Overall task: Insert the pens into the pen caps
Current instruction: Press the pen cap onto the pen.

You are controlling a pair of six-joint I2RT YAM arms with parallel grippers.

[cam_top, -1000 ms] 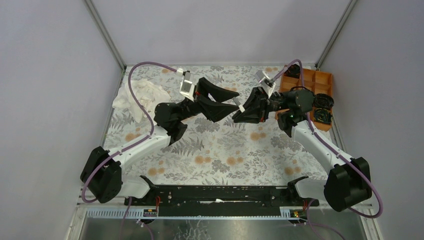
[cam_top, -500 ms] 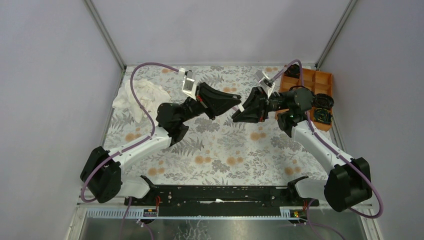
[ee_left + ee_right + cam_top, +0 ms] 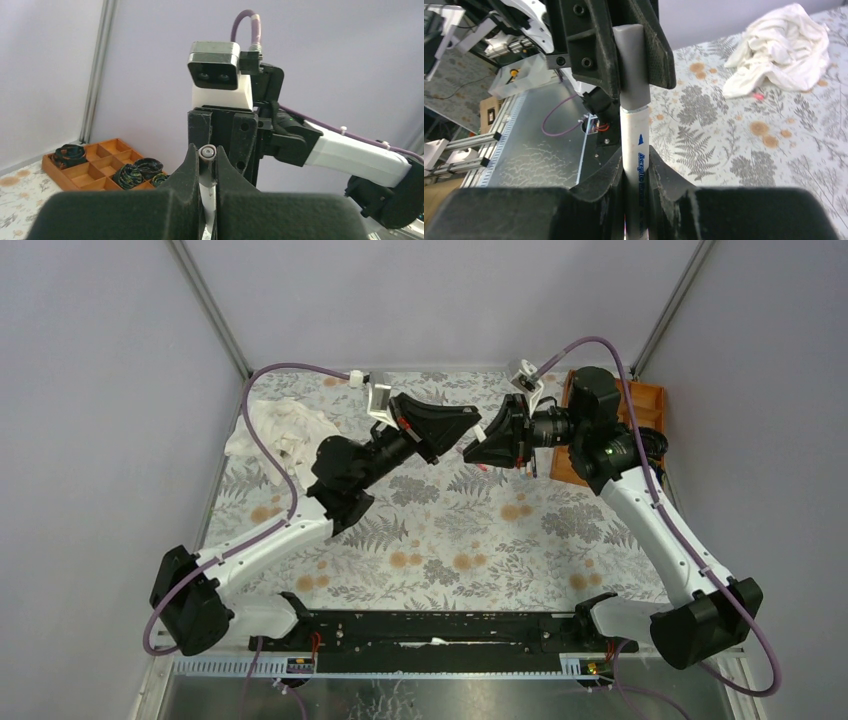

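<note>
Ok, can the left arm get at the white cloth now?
Probably not yet: the cloth lies unblocked, but the left fingers are shut on the grey cap, joined to the pen.

The white cylindrical plastic pen is seen as smooth and slightly glossy, with blue lettering printed on it, while the short grey plastic pen cap is seen as matt. A matt, finely grained surface is shown by the black gripper fingers. The crumpled white cloth appears soft and creased. The floral-printed table cover is matt. The orange compartmented tray looks dull and smooth, though plastic or wood cannot be told. A mottled sheen is shown by the grey metal base plate.
</note>
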